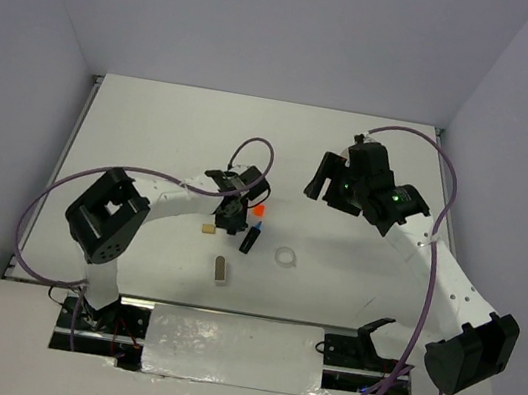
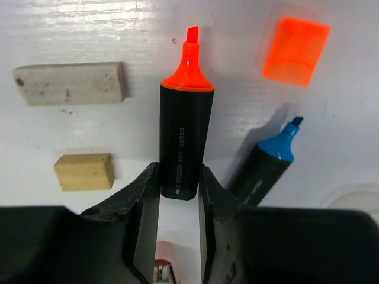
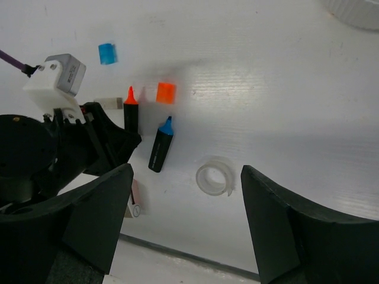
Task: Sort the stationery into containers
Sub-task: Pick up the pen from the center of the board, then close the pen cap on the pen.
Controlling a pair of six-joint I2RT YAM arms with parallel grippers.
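Note:
My left gripper [image 2: 179,176] [image 1: 231,214] is shut on the rear end of an uncapped black marker with an orange tip [image 2: 185,136]. The marker's orange cap [image 2: 296,50] lies loose beyond it. A black marker with a blue tip [image 2: 266,168] [image 1: 250,239] lies to its right. A grey block [image 2: 71,83] and a tan block [image 2: 84,171] lie to its left. A pink stapler [image 2: 163,266] [image 1: 221,270] lies under the wrist. My right gripper [image 3: 186,177] [image 1: 331,191] is wide open above bare table beyond the clear tape ring [image 3: 214,176] [image 1: 285,257]. Only the rim of the white dish [image 3: 355,12] shows.
A small blue cap [image 3: 106,53] lies apart, beyond the left gripper. The table's near edge [image 3: 195,260] runs just below the tape ring. The left arm [image 3: 53,160] fills the left of the right wrist view. Grey walls enclose the table.

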